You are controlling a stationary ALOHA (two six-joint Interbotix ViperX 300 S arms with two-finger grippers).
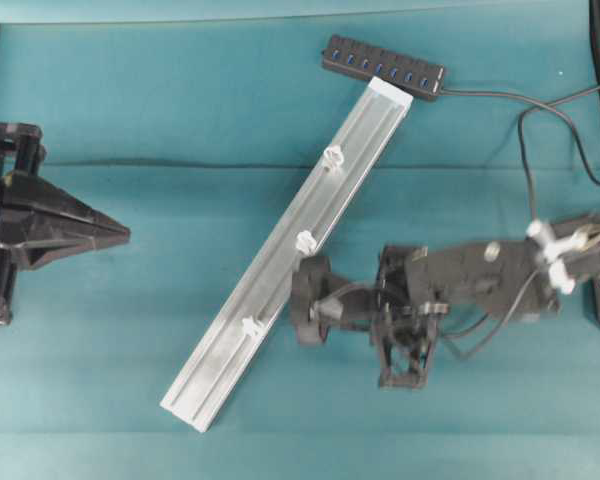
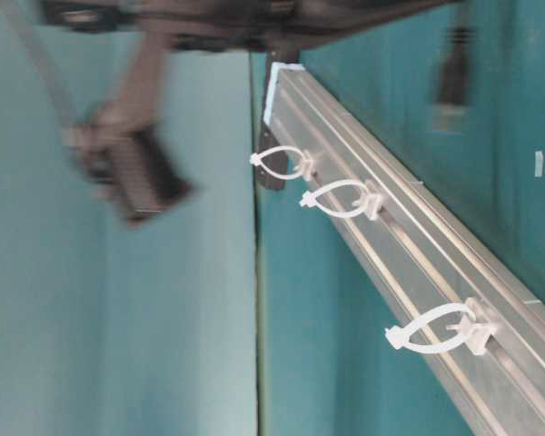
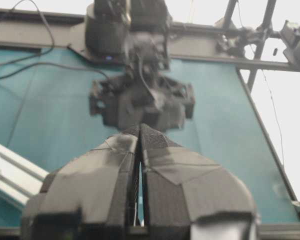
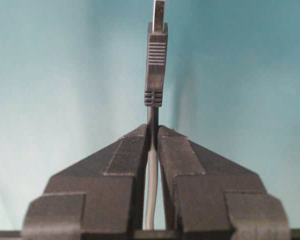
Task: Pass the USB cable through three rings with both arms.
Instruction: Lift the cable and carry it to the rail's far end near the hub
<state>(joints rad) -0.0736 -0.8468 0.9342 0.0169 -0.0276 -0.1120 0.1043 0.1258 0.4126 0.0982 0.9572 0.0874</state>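
In the right wrist view the right gripper (image 4: 153,132) pinches the USB cable (image 4: 152,117) just below its plug, which stands straight up the middle of the frame, long axis vertical, metal tip toward the top edge. From overhead, the cord trails from the black hub (image 1: 383,67) at top centre down the right side. The three rings (image 1: 307,241) sit spaced along the silver rail (image 1: 280,270), which runs diagonally from upper right to lower left on the teal desk (image 1: 130,380). The left gripper (image 1: 120,235), at left centre, is pressed together, holding nothing.
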